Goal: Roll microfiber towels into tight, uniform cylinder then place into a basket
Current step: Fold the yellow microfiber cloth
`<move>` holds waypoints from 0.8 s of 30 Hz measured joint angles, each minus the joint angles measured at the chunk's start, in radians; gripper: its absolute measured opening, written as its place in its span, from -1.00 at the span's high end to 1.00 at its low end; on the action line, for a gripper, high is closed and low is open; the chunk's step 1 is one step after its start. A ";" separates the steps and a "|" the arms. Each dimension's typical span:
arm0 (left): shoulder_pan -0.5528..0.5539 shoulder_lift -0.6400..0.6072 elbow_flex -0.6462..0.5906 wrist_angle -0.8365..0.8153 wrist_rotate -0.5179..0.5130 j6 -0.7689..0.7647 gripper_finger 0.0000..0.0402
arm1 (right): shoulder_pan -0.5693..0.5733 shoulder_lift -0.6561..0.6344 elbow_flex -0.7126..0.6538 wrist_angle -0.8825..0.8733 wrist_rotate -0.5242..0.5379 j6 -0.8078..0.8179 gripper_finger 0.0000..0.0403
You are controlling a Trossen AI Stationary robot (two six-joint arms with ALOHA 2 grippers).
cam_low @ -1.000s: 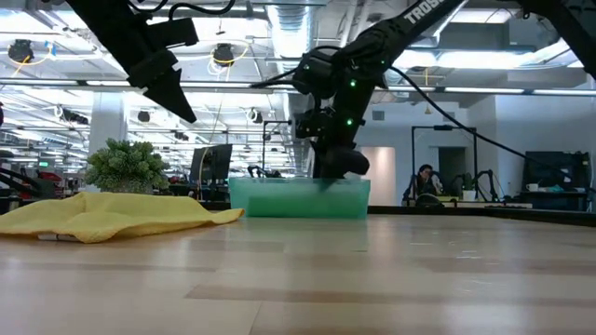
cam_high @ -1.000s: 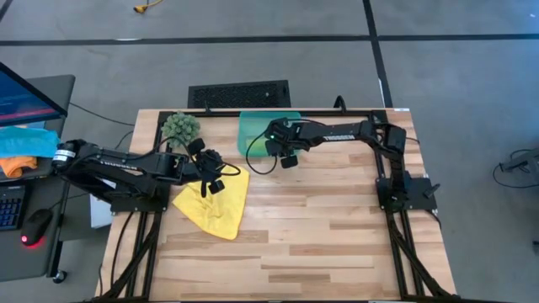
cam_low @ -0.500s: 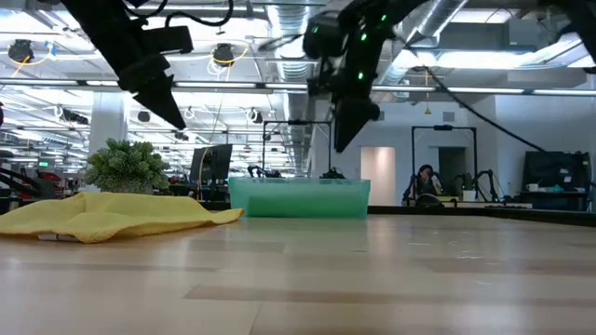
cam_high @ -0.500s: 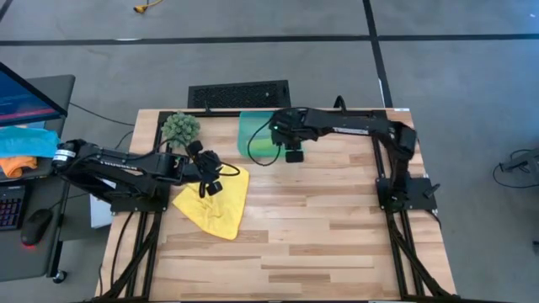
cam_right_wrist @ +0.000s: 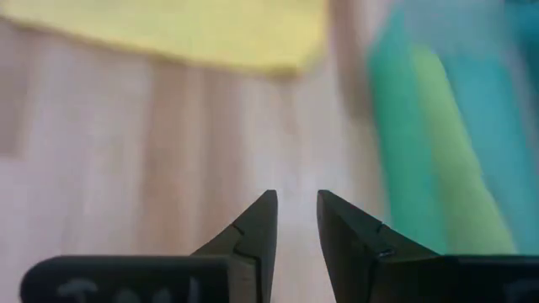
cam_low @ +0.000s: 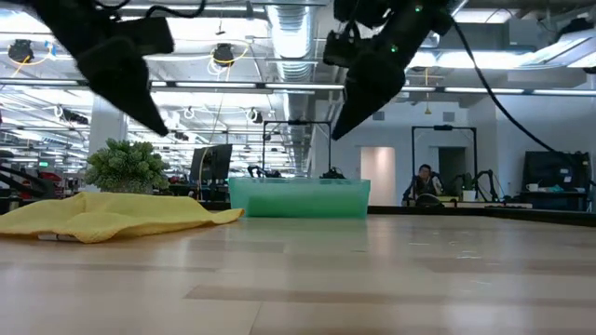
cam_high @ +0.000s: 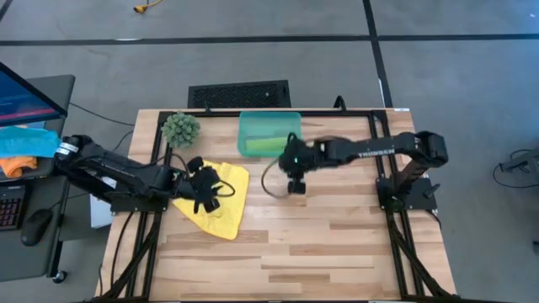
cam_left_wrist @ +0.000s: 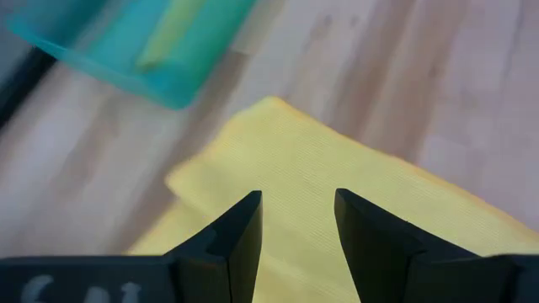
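Note:
The yellow towel [cam_high: 226, 210] lies spread and rumpled on the table's left half, one corner reaching toward the basket. My left gripper [cam_high: 207, 195] hangs open just above it, fingertips [cam_left_wrist: 296, 198] over the cloth without touching. The teal basket [cam_high: 244, 126] stands at the far edge with the rolled lime green towel [cam_high: 266, 146] lying inside. My right gripper [cam_high: 296, 187] hovers over bare wood on the basket's near side. There is a narrow gap and nothing between its fingers [cam_right_wrist: 296, 198].
A round green plant ball [cam_high: 180, 128] sits at the far left corner, beside the basket. Blue and orange cloths [cam_high: 24, 145] lie on a desk off the table's left side. The table's near half and right side are bare wood [cam_high: 337, 244].
My right gripper has risen out of the basket and swung toward the table's near edge, leaving the lime green roll lying inside. My left gripper has shifted toward the near edge and sunk lower over the yellow towel, which has not moved.

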 joint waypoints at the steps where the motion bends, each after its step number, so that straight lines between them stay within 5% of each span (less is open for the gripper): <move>1: -0.019 0.000 -0.015 0.011 0.000 -0.023 0.28 | 0.025 0.000 -0.018 0.056 0.000 0.011 0.47; 12: -0.133 0.000 -0.085 0.060 -0.055 -0.175 0.28 | 0.238 0.171 -0.029 0.652 0.000 0.003 0.46; 24: -0.095 -0.001 -0.085 0.053 -0.036 -0.265 0.28 | 0.223 0.454 0.179 0.745 0.103 -0.009 0.46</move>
